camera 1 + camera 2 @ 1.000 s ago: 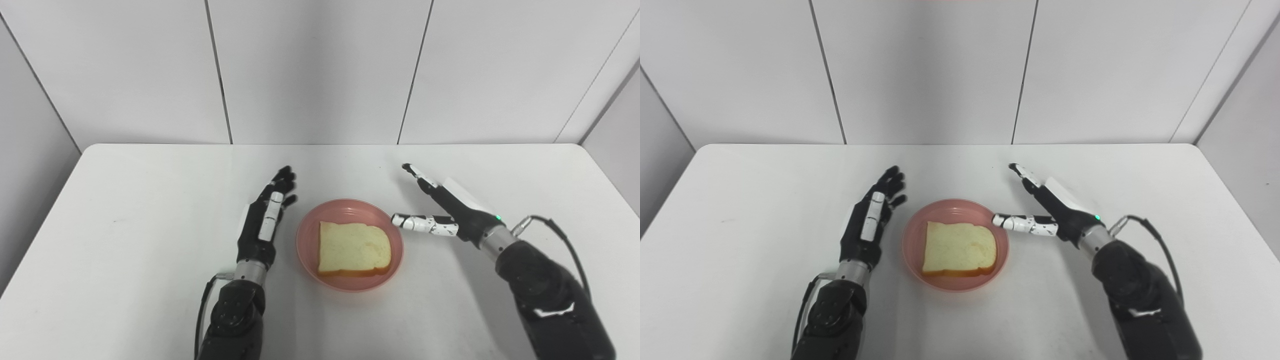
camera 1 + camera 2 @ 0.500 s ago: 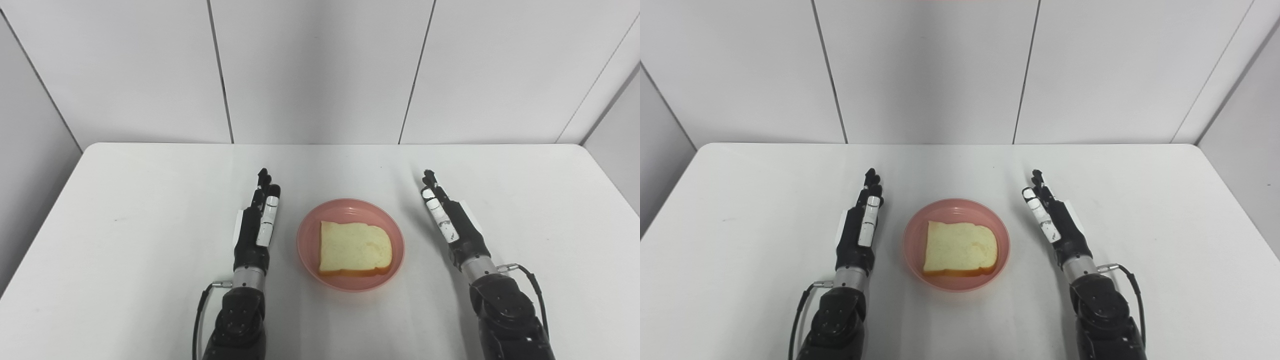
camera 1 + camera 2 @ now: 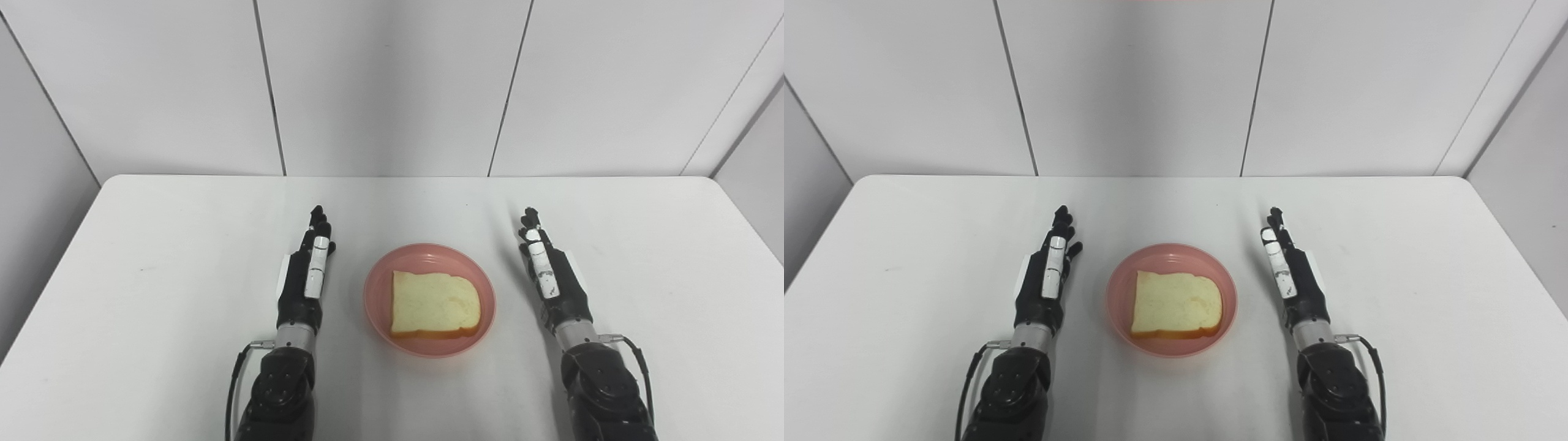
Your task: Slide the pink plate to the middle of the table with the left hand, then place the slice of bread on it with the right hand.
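In the centre of the frame, a little below the middle, the pink plate (image 3: 429,299) lies on the white bench (image 3: 153,257), and the slice of bread (image 3: 435,305) lies flat inside it. The bread looks soft and light, so I judge it would bend or dent under a strong pinch; it is better taken at the crust edge. The plate looks stiff and smooth and may slide easily if pushed at the rim. The left hand (image 3: 304,278) is beside the plate at its left, the right hand (image 3: 551,278) at its right; neither touches it. On both hands the fingers (image 3: 316,229) are straight and held close together, holding nothing
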Tool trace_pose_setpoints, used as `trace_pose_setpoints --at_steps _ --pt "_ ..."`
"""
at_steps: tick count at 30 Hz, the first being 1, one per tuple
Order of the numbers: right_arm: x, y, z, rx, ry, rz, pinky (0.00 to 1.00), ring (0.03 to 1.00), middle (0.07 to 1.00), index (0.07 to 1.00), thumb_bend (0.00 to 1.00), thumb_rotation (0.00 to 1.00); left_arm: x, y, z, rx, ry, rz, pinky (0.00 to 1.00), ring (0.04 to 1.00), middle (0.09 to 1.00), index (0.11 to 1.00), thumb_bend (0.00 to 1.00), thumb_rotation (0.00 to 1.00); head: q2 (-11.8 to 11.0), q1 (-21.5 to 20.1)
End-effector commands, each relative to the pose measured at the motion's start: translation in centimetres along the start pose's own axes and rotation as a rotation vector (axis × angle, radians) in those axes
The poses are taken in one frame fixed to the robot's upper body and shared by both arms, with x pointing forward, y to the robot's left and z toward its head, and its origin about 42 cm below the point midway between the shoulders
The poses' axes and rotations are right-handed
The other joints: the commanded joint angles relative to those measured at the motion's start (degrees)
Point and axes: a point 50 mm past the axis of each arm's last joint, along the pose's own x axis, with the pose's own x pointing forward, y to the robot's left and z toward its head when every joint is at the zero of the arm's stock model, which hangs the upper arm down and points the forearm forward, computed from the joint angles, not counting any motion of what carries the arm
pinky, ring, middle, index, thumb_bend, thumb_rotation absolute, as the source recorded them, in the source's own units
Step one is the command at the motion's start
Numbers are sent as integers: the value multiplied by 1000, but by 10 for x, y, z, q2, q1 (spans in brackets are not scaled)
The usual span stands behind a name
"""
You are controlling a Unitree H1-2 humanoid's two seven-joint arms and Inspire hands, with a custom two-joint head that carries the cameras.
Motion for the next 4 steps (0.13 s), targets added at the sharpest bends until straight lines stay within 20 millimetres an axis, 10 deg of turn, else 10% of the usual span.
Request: trace_pose_setpoints --at_steps 1,4 --pt "4 3 10 29 -70 5 1000 1000 1000 1000 1000 1000 -1 0 0 -13 8 -4 1000 993 980 952 806 987 0 0" --pt "3 4 11 47 -72 14 1000 1000 1000 1000 1000 1000 -2 -1 -1 -31 16 -6 1000 987 975 953 813 982 1 0"
